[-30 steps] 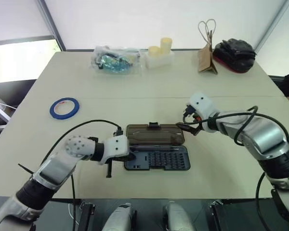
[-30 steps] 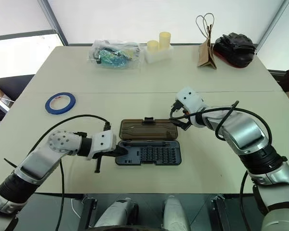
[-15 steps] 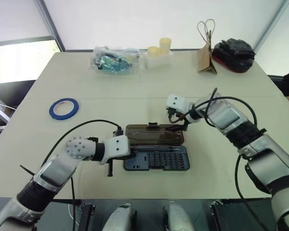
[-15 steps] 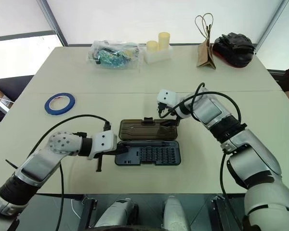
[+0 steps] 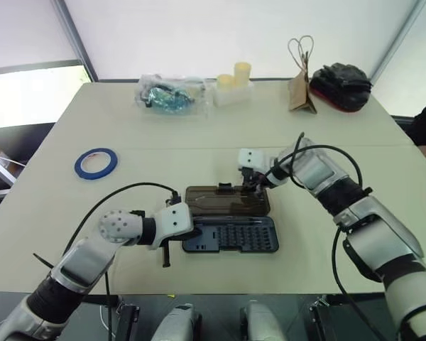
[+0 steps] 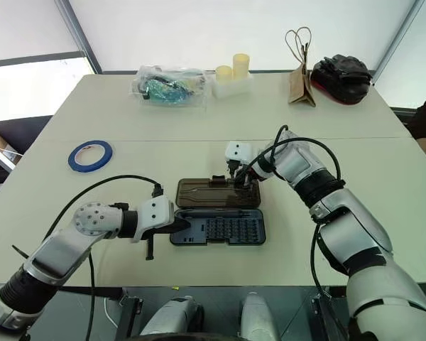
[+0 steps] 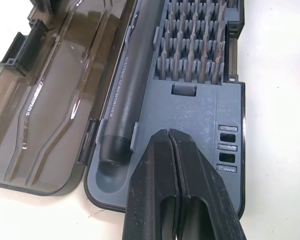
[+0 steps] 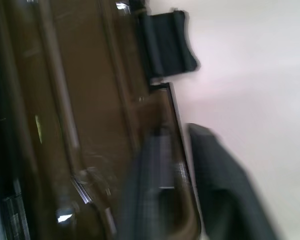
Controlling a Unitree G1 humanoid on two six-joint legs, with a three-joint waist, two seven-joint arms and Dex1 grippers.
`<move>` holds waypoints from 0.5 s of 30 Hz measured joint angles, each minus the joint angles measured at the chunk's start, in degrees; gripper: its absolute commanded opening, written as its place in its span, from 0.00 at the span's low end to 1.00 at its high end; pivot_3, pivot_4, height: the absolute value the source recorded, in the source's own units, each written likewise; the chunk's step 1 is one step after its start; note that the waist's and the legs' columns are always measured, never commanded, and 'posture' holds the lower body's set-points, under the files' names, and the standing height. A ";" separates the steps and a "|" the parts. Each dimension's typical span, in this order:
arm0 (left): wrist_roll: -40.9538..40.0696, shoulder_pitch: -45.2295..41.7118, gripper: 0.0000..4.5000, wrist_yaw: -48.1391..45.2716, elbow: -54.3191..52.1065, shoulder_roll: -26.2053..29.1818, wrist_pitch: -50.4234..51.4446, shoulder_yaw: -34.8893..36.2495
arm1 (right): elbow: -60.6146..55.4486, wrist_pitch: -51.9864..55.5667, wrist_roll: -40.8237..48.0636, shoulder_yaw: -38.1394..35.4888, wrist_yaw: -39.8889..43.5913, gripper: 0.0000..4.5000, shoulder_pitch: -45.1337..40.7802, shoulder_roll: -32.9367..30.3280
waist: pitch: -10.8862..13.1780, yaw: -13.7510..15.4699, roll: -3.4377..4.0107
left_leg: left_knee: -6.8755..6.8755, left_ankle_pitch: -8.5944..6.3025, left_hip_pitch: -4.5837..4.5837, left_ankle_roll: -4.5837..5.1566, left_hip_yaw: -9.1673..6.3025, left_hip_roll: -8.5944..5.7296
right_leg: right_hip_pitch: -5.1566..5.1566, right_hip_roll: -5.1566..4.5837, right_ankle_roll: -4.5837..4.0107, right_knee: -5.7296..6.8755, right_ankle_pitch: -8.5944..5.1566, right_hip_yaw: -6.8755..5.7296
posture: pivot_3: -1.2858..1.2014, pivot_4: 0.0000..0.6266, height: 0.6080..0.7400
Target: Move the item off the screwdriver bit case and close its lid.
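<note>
Currently the flat rectangular dark grey plastic screwdriver bit case (image 5: 231, 234) lies open near the front edge of the pale rectangular table (image 5: 326, 128), its rows of small bits exposed. Its hinged smoky brown translucent lid (image 5: 227, 200) is folded back flat on the table on the far side of the case, with the small black latch (image 5: 226, 187) on the lid's far long edge.

Left gripper (image 7: 171, 145): the two black fingers are pressed together with nothing between them. The tips rest on the bare grey end panel at the case's left end, just beside the butt of the dark cylindrical driver handle (image 7: 127, 100) seated in its channel.

Right gripper (image 6: 240, 179): it points down onto the far edge of the lid, just to the right of the latch. In the right wrist view one finger lies over the lid's inner surface and the other outside the rim, closing on the lid's edge.

The small flat ring of blue tape (image 5: 95, 163) lies flat on the table, well apart from the case, toward the table's left side.

A clear plastic bag with teal contents (image 5: 169, 94), a brown paper bag with loop handles (image 5: 302, 89) and a black pouch (image 5: 344, 78) sit along the far edge.
</note>
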 measured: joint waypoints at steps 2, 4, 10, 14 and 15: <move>0.00 0.34 0.00 0.28 0.21 -0.17 0.15 0.01 | 3.00 -2.20 -1.25 -0.25 0.02 0.01 -0.36 1.39 | -0.22 -0.02 -0.14 | -0.23 0.00 0.49 0.00 0.01 0.04 | 0.12 0.02 -0.01 -0.05 0.00 0.02 | 0.52 0.24 1.00; 0.00 0.83 0.00 0.77 0.18 -0.42 0.55 0.07 | 4.78 -4.93 -2.44 -0.34 -0.06 0.01 -0.32 2.25 | -0.33 -0.01 -0.22 | -0.62 -0.02 1.23 0.02 0.02 0.09 | 0.83 0.06 -0.02 -0.41 -0.01 0.05 | 0.52 0.24 1.00; -0.10 1.49 0.00 1.93 -0.42 -1.07 1.96 0.74 | 4.16 -14.87 -5.70 -0.86 -3.64 0.01 1.23 1.85 | -0.31 -0.08 -0.18 | -0.70 -0.04 1.43 0.04 0.04 0.21 | 1.00 0.23 -0.02 -0.58 -0.01 0.22 | 0.52 0.24 1.00; -0.60 1.65 0.00 2.07 -1.06 -1.29 2.38 1.06 | -5.00 -16.08 -8.10 -2.33 -9.22 0.01 4.66 -1.36 | -0.09 0.36 0.14 | -0.56 0.10 0.64 -0.18 0.04 0.18 | 0.50 0.24 -0.02 -0.46 -0.01 0.28 | 0.52 0.24 1.00; -0.63 1.50 0.00 2.00 -1.10 -1.28 2.35 1.00 | -8.31 -15.40 -8.74 -2.83 -10.24 0.01 5.50 -2.39 | -0.06 0.60 0.17 | -0.53 0.12 0.49 -0.20 0.04 0.18 | 0.35 0.23 -0.02 -0.39 -0.01 0.28 | 0.52 0.24 1.00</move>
